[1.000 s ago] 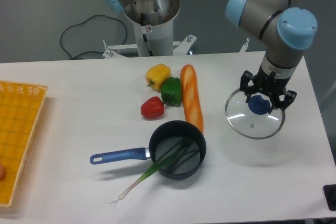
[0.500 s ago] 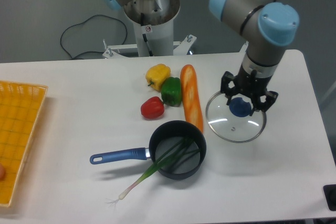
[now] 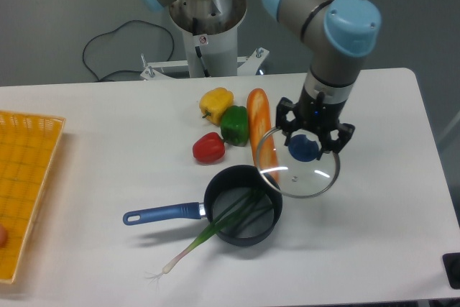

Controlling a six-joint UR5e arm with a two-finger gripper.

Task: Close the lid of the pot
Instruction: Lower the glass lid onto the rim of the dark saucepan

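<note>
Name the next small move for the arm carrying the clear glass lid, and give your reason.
Probably carry on leftward and toward the camera. The gripper holds the blue-knobbed clear glass lid to the right of the dark saucepan with the blue handle, overlapping only its right rim. A green onion hangs over the near rim, so the lid may not seat flat.

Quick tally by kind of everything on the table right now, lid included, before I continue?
Bell peppers: 3 (yellow, green, red)
Baguette: 1
Spring onion: 1
Pot: 1
Glass lid, held in the hand: 1
Yellow basket: 1
Total: 8
</note>
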